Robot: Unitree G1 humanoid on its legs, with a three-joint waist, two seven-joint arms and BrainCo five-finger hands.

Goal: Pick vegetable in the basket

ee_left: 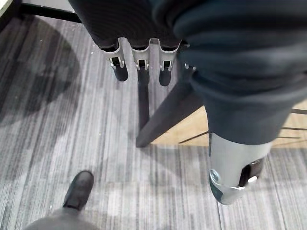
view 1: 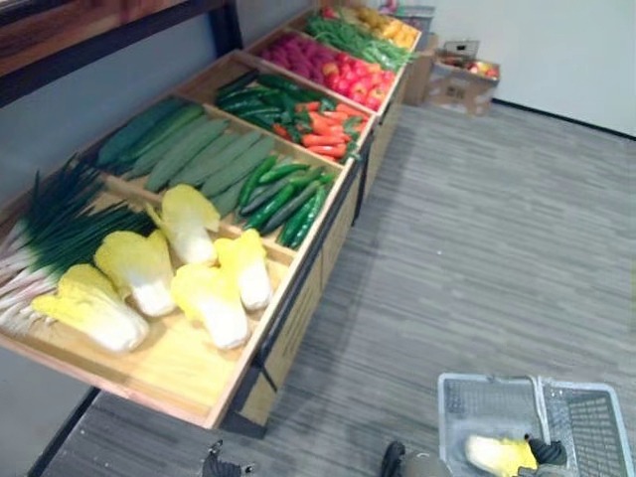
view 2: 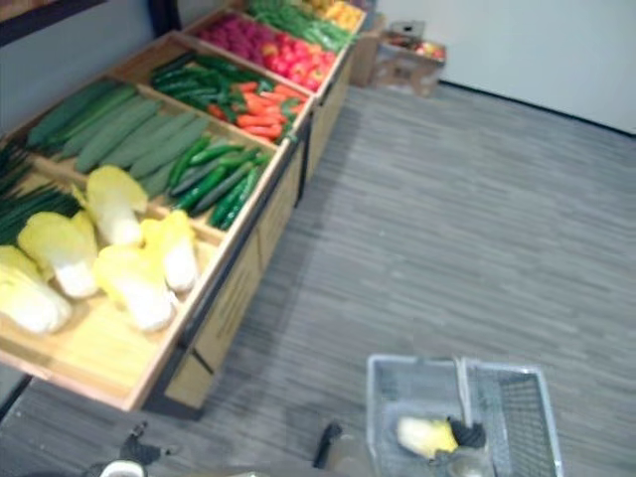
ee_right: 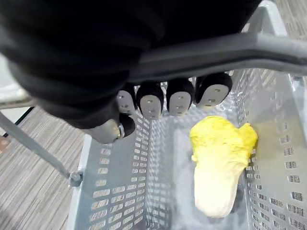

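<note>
Right wrist view, item: cabbage [ee_right: 218, 163], yellow crinkled top, pale smooth stem, lying on its side on the floor of the basket [ee_right: 110, 191], at 5 o'clock in the eye views. Right hand [ee_right: 180, 100] curled round the handle [ee_right: 230, 50]. Left hand [ee_left: 139, 57] hangs empty, fingers straight. Risk: the handle slips in the curled fingers or the basket tilts, and the cabbage rolls to one side.

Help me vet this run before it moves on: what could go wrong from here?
The cabbage lies loose in the basket, held by its handle in the right hand, fingers curled round it; a swing could roll it about. The left hand hangs open close to the stand's dark leg and might knock it. The robot's own foot is nearby on the floor.
</note>
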